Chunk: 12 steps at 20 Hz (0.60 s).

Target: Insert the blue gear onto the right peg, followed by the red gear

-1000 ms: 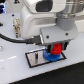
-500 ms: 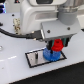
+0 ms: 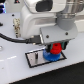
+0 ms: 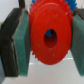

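Since the earlier frames, the gripper point(image 3: 56, 48) has been lowered a little toward the grey plate point(image 3: 33, 59), and the red gear point(image 3: 56, 48) has been carried down with it. In the wrist view the red gear point(image 4: 50, 34) is seen clamped between the two teal finger pads point(image 4: 22, 42), the jaws being closed only as far as the gear's width allows. The blue gear point(image 3: 51, 56) is seen already seated on the plate, at the end toward the exterior view's right, so the first insertion is judged done. The right peg itself is hidden under the gears and cannot be made out. The red gear is held directly above the blue gear, close to it; whether contact has been made cannot be told. Left to do, as judged: the red gear's bore to be brought down over the peg, then released.
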Tool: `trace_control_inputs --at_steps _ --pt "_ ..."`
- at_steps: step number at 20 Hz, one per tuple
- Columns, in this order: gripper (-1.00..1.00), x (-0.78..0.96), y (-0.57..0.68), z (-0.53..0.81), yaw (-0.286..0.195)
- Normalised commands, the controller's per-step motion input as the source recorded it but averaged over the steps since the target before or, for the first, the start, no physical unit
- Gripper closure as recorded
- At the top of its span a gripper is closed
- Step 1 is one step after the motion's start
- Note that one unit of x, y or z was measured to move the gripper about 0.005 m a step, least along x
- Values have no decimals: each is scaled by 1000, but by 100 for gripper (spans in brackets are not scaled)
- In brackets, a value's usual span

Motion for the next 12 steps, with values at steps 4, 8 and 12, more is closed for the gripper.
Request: trace_control_inputs --at_steps 4,8,12 --pt "100 4 -226 387 0" --pt "100 0 -84 -40 0" --pt "100 -5 -30 -326 0"
